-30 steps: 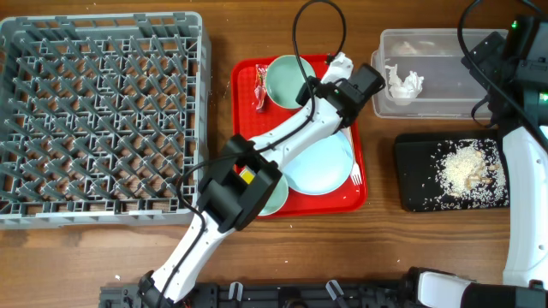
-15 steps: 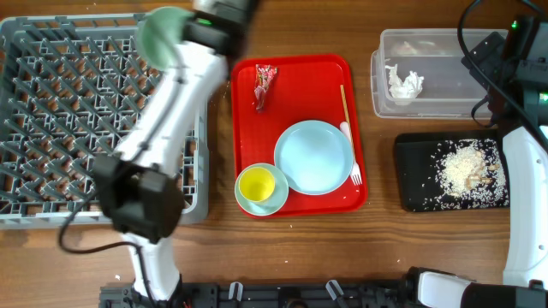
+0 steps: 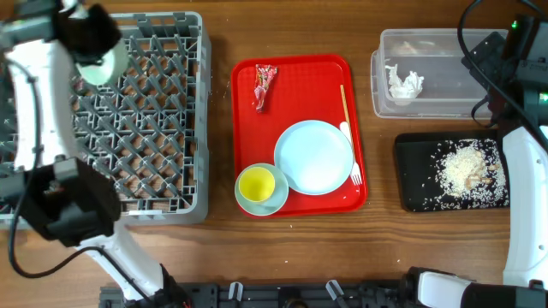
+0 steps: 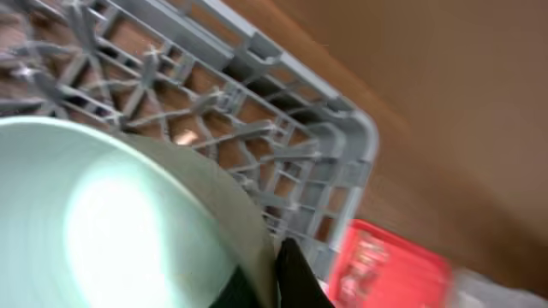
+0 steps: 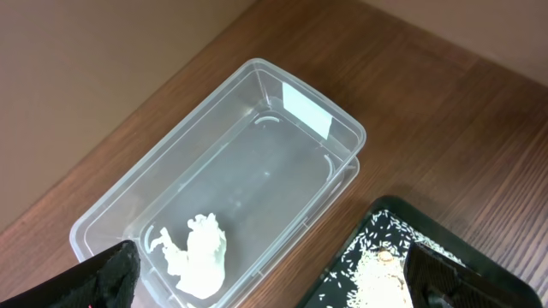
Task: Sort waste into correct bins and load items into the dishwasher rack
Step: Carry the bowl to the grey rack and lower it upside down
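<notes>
We hold the bowl [image 3: 104, 63] clamped in the left gripper [image 3: 88, 36] over the rack [image 3: 163, 137], twelve o'clock side. We should lower it on edge between pegs before releasing. The right gripper [image 5: 274, 282] hangs wide, empty.

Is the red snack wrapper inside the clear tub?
No, the red snack wrapper lies on the red tray, away from the clear tub.
</notes>
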Controlling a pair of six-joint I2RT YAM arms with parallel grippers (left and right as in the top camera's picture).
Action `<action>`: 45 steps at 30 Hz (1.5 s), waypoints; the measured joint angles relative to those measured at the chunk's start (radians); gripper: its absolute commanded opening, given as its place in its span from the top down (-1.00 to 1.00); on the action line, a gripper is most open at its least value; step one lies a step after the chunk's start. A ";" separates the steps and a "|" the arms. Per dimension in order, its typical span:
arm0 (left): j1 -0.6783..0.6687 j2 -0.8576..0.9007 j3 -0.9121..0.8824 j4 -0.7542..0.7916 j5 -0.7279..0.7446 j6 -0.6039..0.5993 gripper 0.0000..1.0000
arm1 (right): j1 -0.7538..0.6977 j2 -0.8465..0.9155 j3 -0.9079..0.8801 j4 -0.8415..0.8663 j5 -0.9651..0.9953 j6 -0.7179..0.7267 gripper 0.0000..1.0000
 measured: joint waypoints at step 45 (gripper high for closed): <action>0.573 0.243 0.002 -0.268 0.492 0.057 -0.42 | 0.000 0.000 0.000 0.000 0.000 0.000 -0.99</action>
